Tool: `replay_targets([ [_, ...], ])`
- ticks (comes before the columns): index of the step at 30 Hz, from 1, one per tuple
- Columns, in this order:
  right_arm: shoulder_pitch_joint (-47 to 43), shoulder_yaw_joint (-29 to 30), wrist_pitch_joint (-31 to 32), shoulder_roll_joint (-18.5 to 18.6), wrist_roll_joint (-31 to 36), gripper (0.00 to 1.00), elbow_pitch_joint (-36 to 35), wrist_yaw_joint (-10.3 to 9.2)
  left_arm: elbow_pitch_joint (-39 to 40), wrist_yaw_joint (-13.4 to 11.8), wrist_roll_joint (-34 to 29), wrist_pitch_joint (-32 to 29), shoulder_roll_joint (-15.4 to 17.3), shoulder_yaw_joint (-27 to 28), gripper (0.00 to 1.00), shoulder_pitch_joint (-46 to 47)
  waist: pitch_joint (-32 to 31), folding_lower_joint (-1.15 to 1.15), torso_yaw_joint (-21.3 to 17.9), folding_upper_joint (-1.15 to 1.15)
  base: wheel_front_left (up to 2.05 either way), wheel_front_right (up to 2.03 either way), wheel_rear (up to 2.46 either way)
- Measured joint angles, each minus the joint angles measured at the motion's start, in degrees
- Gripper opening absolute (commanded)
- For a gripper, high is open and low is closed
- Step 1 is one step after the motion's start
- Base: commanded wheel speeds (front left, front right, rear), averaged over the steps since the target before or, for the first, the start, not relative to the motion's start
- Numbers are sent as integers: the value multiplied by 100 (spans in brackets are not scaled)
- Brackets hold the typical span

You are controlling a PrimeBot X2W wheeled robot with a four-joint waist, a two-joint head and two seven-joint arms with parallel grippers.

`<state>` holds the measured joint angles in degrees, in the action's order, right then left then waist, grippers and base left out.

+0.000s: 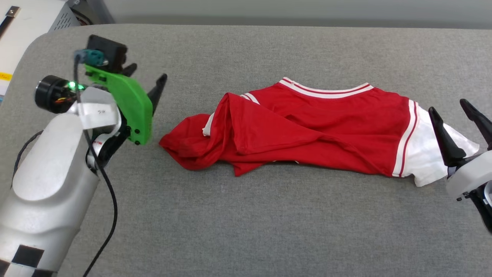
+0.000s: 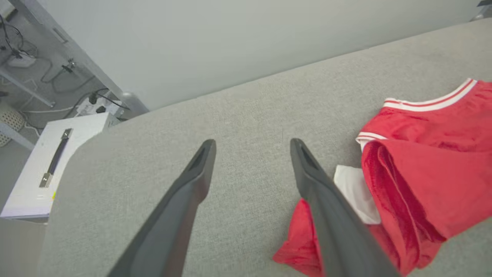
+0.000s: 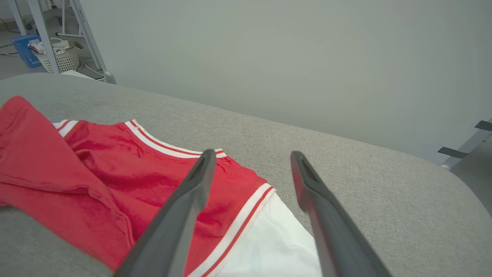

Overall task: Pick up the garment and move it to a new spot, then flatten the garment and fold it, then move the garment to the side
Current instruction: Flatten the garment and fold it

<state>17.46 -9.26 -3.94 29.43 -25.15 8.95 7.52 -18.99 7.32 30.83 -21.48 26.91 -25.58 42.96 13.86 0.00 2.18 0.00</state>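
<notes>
The garment (image 1: pixel 307 130), one red T-shirt with white sleeves, lies across the middle of the gray table (image 1: pixel 269 215). Its left half is bunched and folded over itself, and its right sleeve (image 1: pixel 423 157) is spread flat. Two tools flank it, probably so each can take an end and pull it smooth. The left tool (image 1: pixel 148 77) stands near the bunched end, fingers wide apart, holding nothing. The right tool (image 1: pixel 447 107) hovers over the right sleeve, also wide open and empty.
</notes>
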Motion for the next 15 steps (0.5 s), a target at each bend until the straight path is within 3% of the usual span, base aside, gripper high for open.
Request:
replay_targets([
  [7, -114, 19, 399, -110, 129, 100, -375, 0, -21, 1, 1107, -1405, 408, -1406, 100, 743, 221, 0, -93, 0, 0, 0, 0],
  [15, -54, -197, 505, -124, 119, 100, -468, 0, -460, 1, 1767, -1753, 622, -2421, 100, 1118, 534, 0, -266, 0, 0, 0, 0],
])
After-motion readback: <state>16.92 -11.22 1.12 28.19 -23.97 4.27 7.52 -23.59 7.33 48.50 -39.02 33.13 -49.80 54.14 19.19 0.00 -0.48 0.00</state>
